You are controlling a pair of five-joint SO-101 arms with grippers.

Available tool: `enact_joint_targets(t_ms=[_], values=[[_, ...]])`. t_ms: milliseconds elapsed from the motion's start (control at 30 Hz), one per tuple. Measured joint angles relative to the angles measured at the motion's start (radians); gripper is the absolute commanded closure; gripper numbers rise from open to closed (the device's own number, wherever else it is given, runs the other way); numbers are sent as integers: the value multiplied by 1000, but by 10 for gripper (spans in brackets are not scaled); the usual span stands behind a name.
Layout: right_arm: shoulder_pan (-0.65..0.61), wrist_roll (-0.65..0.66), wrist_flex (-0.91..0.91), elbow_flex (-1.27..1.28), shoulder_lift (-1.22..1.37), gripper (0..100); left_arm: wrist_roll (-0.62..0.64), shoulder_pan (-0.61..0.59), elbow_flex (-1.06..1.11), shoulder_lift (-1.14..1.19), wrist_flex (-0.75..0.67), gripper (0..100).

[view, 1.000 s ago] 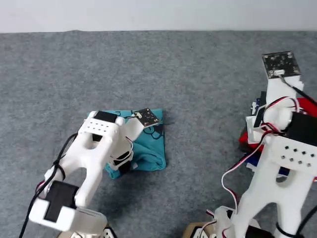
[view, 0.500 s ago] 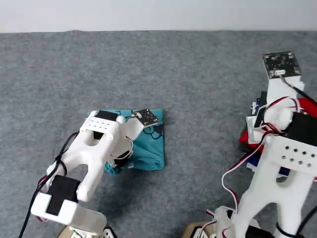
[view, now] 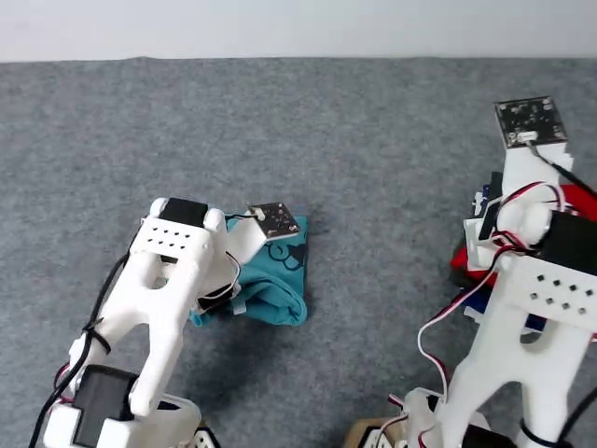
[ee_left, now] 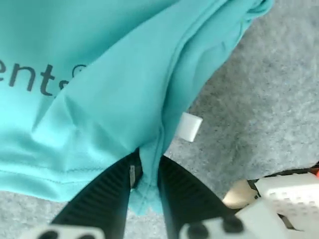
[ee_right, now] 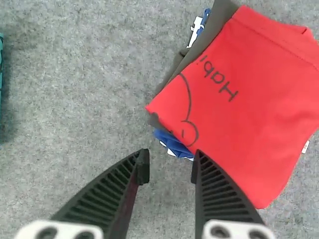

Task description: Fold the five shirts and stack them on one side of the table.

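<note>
Pinching the folded teal shirt [view: 278,280] by its hem with our left gripper [ee_left: 148,167], while our right gripper [ee_right: 169,162] hangs beside the stack [ee_right: 234,114].

Our left fingers are clamped on a bunched fold at the teal shirt's near edge, just beside its white label [ee_left: 189,125]. The shirt lies in a rough folded square near the middle of the grey table [view: 373,131], with one rounded, rolled edge facing the stack. We have wide bare cloth beyond it and a broad strip between it and the stack. Our right jaws stand apart and grip nothing, above the table at the stack's corner. There a red shirt [ee_right: 249,99] lies on top and a blue shirt [ee_right: 175,148] pokes out under its edge. The stack sits on our right side of the table, well apart from the teal shirt.
</note>
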Motion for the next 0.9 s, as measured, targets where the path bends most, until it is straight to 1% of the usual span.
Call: enact_joint_targets(t_ms=[100, 167, 233, 533, 633, 900], values=[[0, 0, 0, 0, 0, 845, -2, 0, 15, 0, -3, 960], [0, 0, 0, 0, 0, 845, -2, 0, 43, 0, -28, 918], [0, 0, 0, 0, 0, 845, -2, 0, 74, 0, -49, 901], [0, 0, 0, 0, 0, 845, -5, -2, 110, 0, -72, 995], [0, 0, 0, 0, 0, 845, -37, -2, 110, 0, -69, 995], [0, 0, 0, 0, 0, 845, -120, -5, 109, -12, 28, 995]])
